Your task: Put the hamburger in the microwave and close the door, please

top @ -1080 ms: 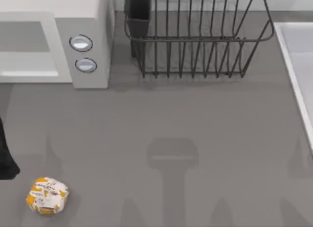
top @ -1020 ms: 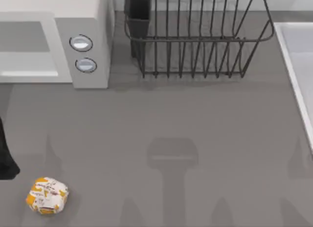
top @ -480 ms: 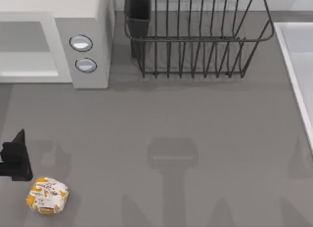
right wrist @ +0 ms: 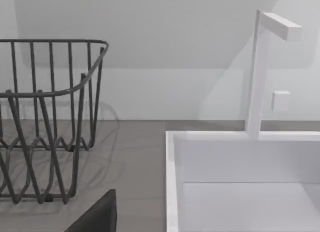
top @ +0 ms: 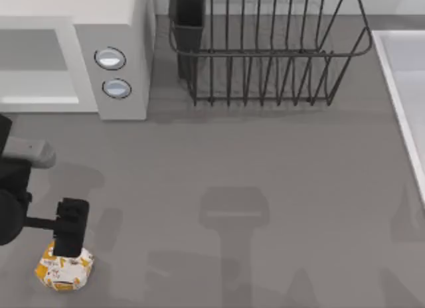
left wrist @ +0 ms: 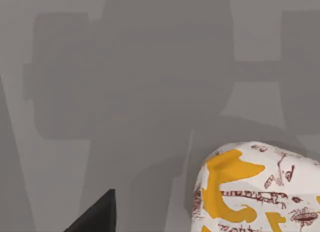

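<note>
Now left gripper (top: 68, 245) hangs over the hamburger (top: 63, 268), finger spread impossible to tell

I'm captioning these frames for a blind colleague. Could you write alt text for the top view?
The left claw hangs over the wrapped hamburger at the table's near left. At the far left stands the white microwave, its cavity open, with a dark wire dish rack beside it and a white sink at the right edge.
</note>
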{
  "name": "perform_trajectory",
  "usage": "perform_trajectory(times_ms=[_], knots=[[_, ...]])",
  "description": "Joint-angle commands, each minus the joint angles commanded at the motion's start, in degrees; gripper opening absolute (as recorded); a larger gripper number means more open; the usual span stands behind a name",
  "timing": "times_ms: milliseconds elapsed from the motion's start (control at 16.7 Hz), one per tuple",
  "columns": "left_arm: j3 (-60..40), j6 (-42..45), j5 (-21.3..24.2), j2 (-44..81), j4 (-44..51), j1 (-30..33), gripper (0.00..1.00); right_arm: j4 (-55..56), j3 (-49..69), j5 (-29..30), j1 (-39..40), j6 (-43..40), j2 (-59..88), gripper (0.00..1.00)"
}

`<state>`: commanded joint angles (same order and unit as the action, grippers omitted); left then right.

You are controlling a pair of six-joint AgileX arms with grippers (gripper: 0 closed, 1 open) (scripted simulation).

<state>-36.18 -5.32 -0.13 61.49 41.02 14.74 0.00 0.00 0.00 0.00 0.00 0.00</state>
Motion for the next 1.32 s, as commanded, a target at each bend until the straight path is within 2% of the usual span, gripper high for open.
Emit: perform_trajectory(times_ms=[360,780,960,1320], knots=[[-10.8,-1.56,-0.03,19.68,12.36,4.44,1.0,0.0,0.0,0.0,0.0,0.0,0.0,1.0],[-11.74,-1.68,-0.03,21.66,13.46,4.69,1.0,0.0,0.0,0.0,0.0,0.0,0.0,1.0],[-9.7,-1.54,-0.04,23.81,9.45,4.75,1.0,0.0,0.0,0.0,0.0,0.0,0.0,1.0],[-2.49,-1.37,-0.04,31.69,-6.07,4.74,1.0,0.0,0.0,0.0,0.0,0.0,0.0,1.0]])
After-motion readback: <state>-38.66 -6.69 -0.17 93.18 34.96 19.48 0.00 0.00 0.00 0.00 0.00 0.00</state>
